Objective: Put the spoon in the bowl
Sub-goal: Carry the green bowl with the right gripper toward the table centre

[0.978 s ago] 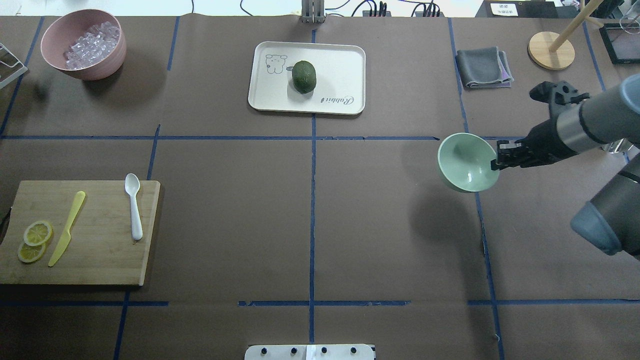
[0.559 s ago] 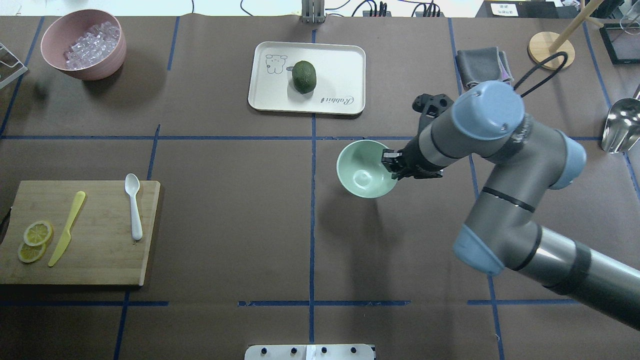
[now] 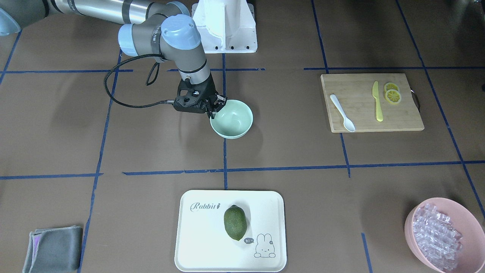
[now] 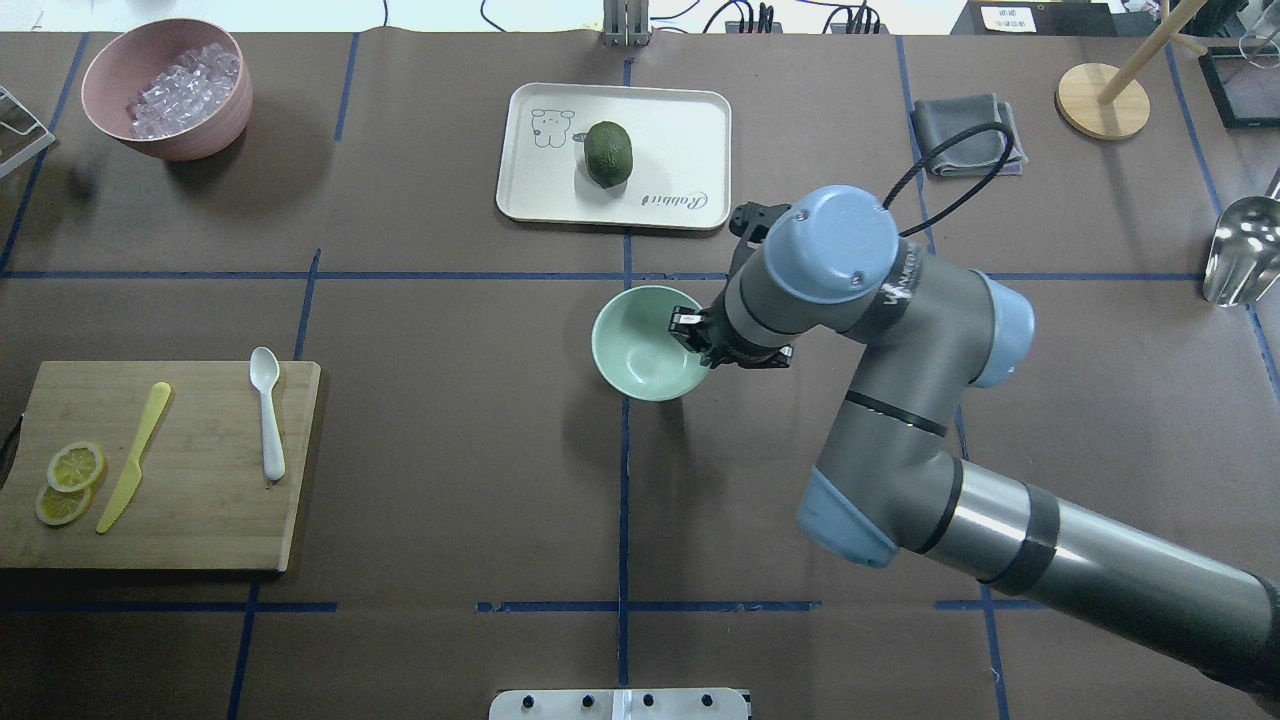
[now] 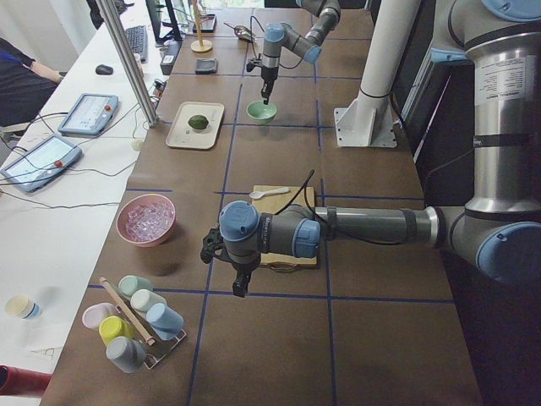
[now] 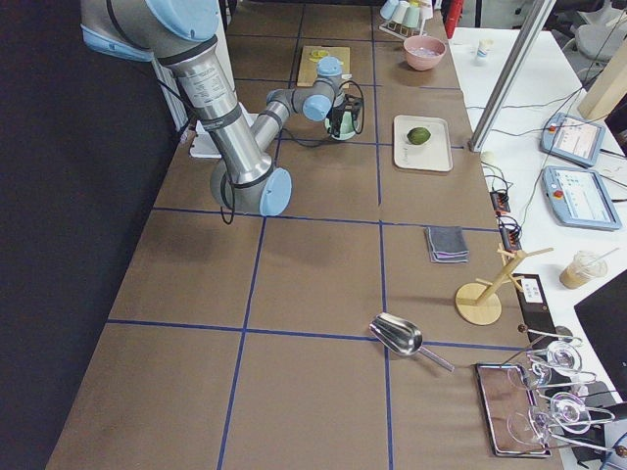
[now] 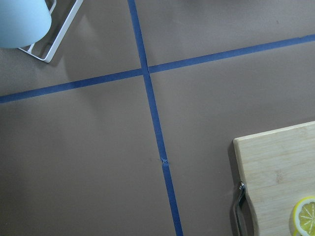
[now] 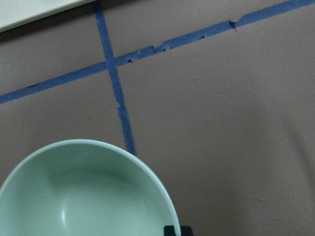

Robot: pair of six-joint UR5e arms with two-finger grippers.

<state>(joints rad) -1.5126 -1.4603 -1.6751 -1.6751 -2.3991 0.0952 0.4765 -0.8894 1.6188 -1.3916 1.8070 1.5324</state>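
The white spoon [image 4: 266, 410] lies on the wooden cutting board [image 4: 200, 500] at the left, scoop pointing away from the robot; it also shows in the front-facing view [image 3: 342, 113]. The mint-green bowl [image 4: 640, 348] is upright at the table's centre line, on or just above the surface; I cannot tell which. My right gripper [image 4: 690, 328] is shut on the bowl's right rim. The bowl's inside fills the lower left of the right wrist view [image 8: 83, 196]. My left gripper [image 5: 241, 283] shows only in the exterior left view, beside the board; I cannot tell whether it is open or shut.
A yellow knife [image 4: 135, 455] and lemon slices [image 4: 68, 482] share the board. A pink bowl of clear cubes [image 4: 168, 88] stands at the far left. A white tray [image 4: 680, 120] with a green fruit [image 4: 608, 152] sits behind the mint bowl. A grey cloth [image 4: 965, 135] and a metal scoop [image 4: 1240, 260] are at the right.
My right arm has carried the mint bowl leftward from the table's right side to the centre line. The spoon has not moved.
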